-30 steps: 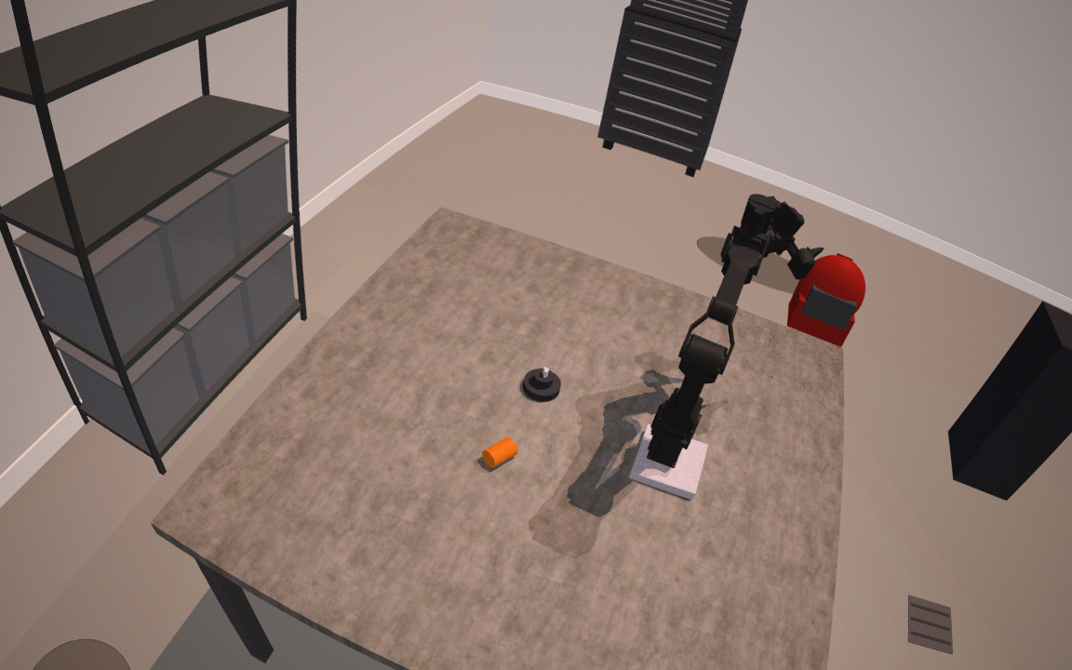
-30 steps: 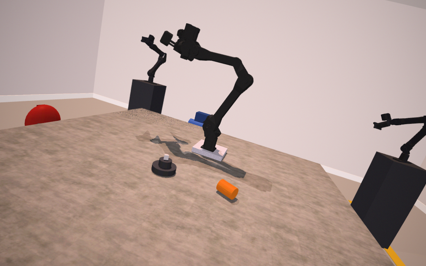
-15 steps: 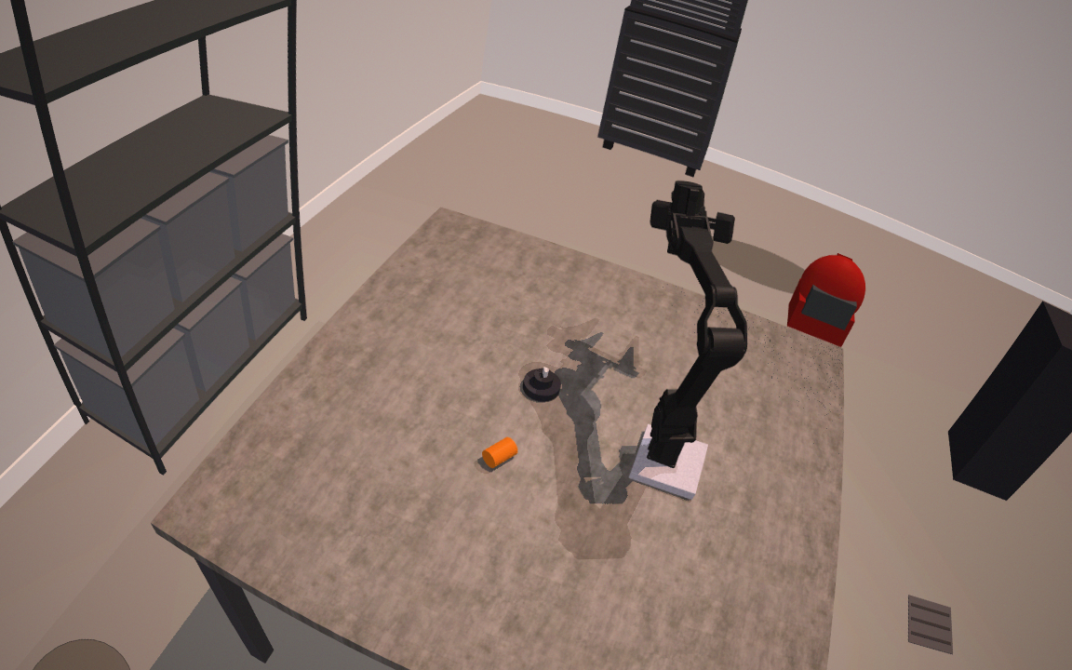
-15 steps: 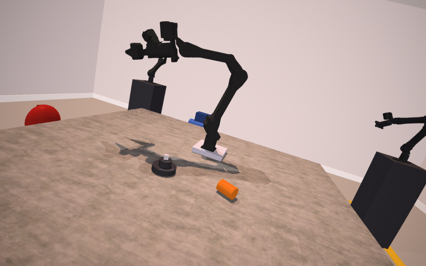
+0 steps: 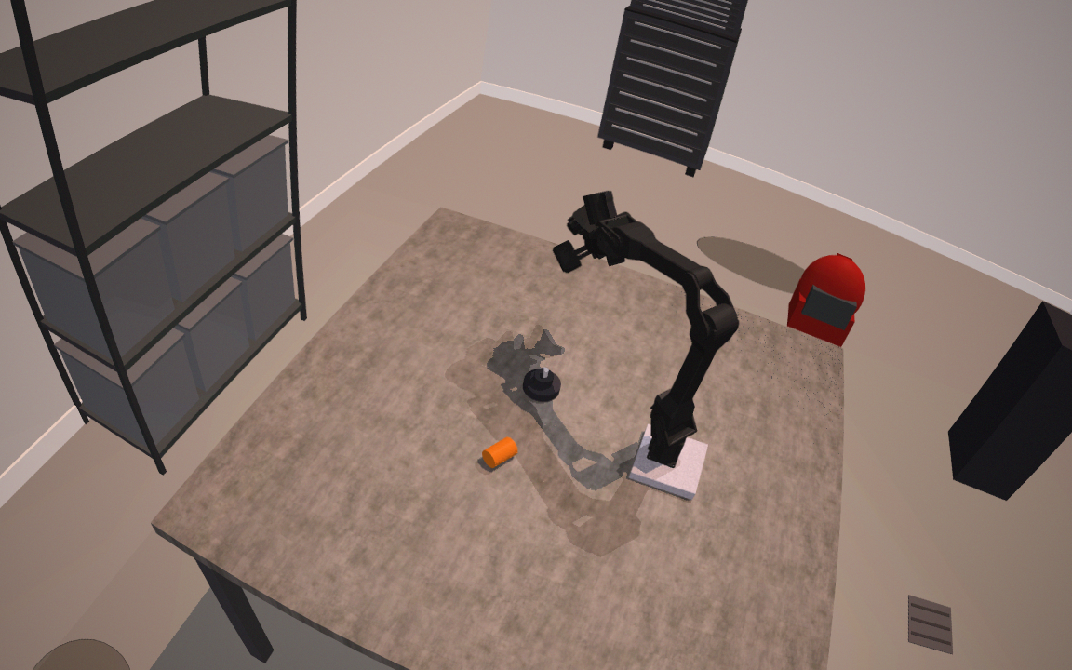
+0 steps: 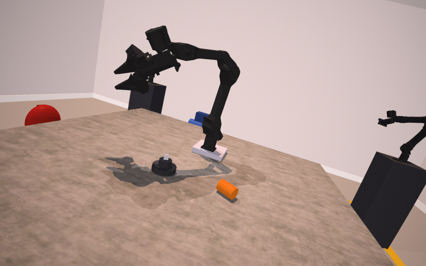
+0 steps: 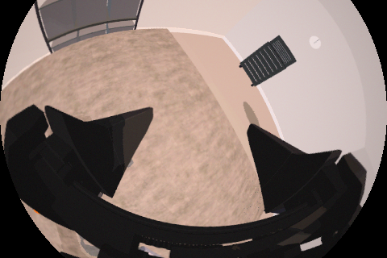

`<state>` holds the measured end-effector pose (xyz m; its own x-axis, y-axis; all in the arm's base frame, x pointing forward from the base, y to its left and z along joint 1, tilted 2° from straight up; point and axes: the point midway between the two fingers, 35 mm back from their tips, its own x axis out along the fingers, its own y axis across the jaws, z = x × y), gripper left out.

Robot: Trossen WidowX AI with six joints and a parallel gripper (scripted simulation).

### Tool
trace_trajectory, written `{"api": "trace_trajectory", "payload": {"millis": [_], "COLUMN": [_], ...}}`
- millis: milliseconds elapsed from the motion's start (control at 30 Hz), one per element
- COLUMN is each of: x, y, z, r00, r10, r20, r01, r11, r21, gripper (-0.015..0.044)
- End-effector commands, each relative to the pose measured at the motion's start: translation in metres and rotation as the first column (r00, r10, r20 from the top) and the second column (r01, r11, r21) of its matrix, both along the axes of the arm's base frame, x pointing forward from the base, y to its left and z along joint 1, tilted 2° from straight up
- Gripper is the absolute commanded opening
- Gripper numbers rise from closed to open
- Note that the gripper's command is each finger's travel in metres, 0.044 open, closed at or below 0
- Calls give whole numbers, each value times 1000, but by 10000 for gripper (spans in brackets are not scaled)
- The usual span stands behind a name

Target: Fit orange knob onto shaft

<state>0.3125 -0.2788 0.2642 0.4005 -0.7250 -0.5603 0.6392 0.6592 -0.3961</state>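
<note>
The orange knob (image 5: 499, 452) (image 6: 227, 189) lies on its side on the table (image 5: 356, 542) (image 6: 42, 205), in front of the arm's white base plate (image 5: 684, 476) (image 6: 219, 153). Its hole does not show. The round black pedestal (image 5: 542, 386) (image 6: 163, 169) stands a short way from the knob, with the silver shaft (image 5: 544, 372) (image 6: 166, 157) upright on it. My gripper (image 5: 568, 241) (image 6: 115, 79) (image 7: 202, 121) is open and empty. It hangs high over the table, beyond the pedestal and far from the knob. The wrist view shows only bare table (image 7: 177, 76) between the fingers.
A metal shelf rack (image 5: 107, 207) (image 7: 86, 11) with grey bins stands left of the table. A red helmet-like object (image 5: 827, 300) (image 6: 42, 113) sits on the floor at the far corner. A black drawer cabinet (image 5: 673, 74) (image 7: 267, 60) and black plinths (image 5: 1031, 399) (image 6: 389, 195) with other arms stand farther off.
</note>
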Motion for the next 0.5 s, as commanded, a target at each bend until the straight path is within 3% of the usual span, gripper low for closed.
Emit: {"api": "trace_trajectory", "payload": {"millis": [0,233,467], "x": [43,80,88], "y": [57,157,268], "z": [-27,-69,-104], "r00": [965,785,467], "r10": [233,553,799], "r20": [-117,-280,-377], "r01": [-225,-512,-712], "r11": [971,833,594], "r21": [79,209,375], "gripper": [440,440,440]}}
